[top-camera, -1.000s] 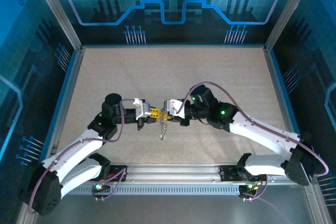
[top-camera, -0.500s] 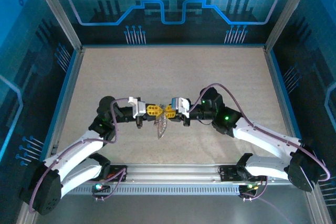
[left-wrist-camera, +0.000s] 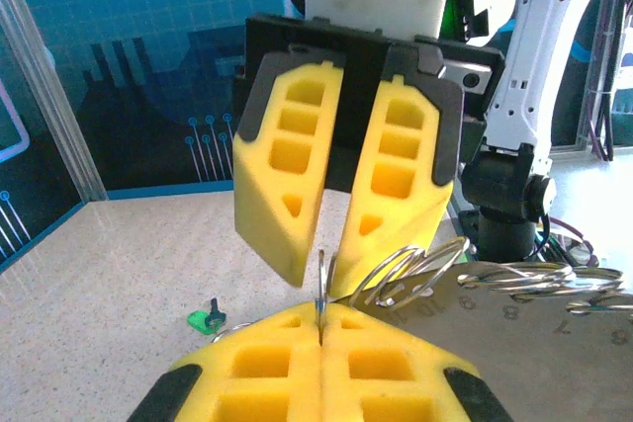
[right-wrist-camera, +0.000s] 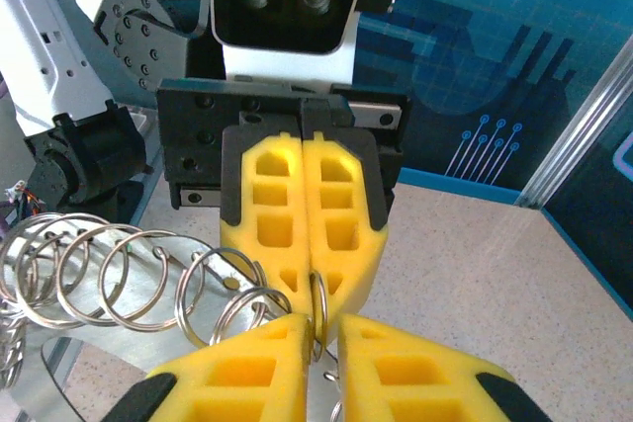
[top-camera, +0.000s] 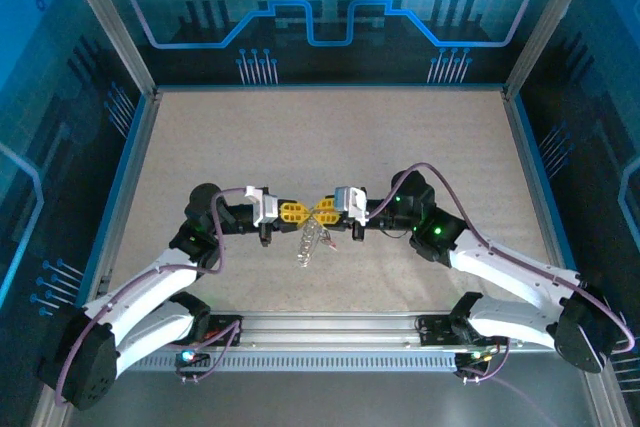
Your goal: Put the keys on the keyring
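With the left fingers [left-wrist-camera: 257, 373] shut tight and the right fingers [left-wrist-camera: 287, 175] nearly closed, tip to tip, on one loop of the thin silver chain-like metal keyring [left-wrist-camera: 524, 277], keep both grips level and steady, while the tiny green-headed key [left-wrist-camera: 203, 319] hangs from the keyring.

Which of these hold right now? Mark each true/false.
1. The left fingers and right fingers meet tip to tip above the table: true.
2. The keyring lies flat on the table, untouched: false. Both sets of fingers pinch it and its coils hang free.
3. A green key lies on the table: false. It hangs from the keyring.
4. The left fingers stand wide open: false. They are shut on the ring wire.
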